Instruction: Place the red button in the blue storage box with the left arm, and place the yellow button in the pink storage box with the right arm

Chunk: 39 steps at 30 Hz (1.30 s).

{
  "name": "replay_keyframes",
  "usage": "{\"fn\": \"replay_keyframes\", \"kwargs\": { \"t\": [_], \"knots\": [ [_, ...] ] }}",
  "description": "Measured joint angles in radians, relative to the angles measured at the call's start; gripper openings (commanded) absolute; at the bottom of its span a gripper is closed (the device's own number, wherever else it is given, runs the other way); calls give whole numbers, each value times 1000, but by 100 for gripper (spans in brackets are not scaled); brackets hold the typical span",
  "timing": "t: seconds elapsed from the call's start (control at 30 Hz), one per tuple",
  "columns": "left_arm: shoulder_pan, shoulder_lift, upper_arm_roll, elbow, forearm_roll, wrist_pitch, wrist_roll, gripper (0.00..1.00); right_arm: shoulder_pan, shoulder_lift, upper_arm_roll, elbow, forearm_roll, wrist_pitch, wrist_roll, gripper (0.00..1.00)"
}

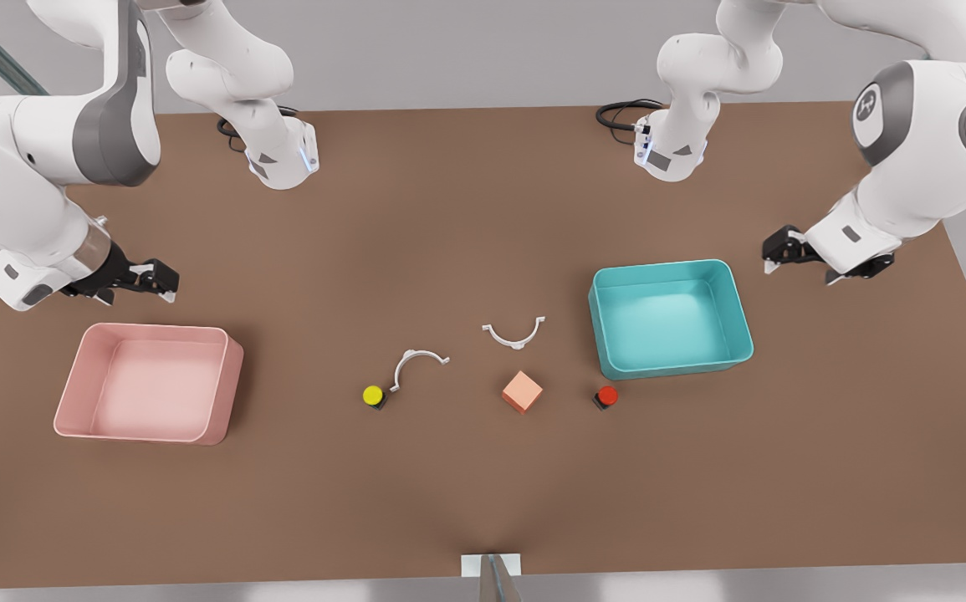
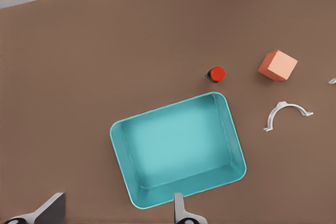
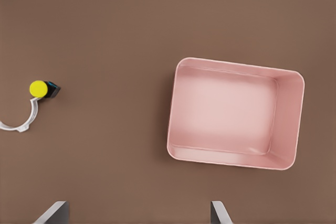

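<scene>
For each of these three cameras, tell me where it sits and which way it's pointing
Front view: high above the table edge opposite the arm bases, looking down; both arms show, left gripper by the teal plastic tub, right gripper by the pale pink tub.
Left wrist view: looks down past its open fingers at the teal tub and red-capped button.
Right wrist view: down past open fingers at the pink tub and yellow-capped button.
The front view shares both tubs and buttons.
</scene>
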Motion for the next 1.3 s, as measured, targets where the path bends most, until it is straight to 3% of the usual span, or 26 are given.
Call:
{"fn": "replay_keyframes", "kwargs": {
  "t": [0.1,0.23,0.43,0.53,0.7,1.07,1.3],
  "knots": [
    [-11,24,-1,3,3,5,-16,100,-5,34,3,5,0,10,1,100],
    [-160,196,-8,86,10,23,-29,100,-2,78,28,7,0,42,2,100],
    [-310,440,-18,146,21,182,-45,100,9,330,253,76,-2,163,-22,100],
    [-333,535,-18,188,24,258,-48,100,82,515,309,125,-25,283,-30,100],
    [-343,652,-10,275,26,351,-53,100,136,676,312,224,-38,395,-35,100],
    [-318,765,6,273,21,435,-31,100,127,726,302,156,-42,463,-44,100],
    [-318,686,8,46,18,542,-20,100,128,773,281,147,-66,470,-54,100]
  ]
}}
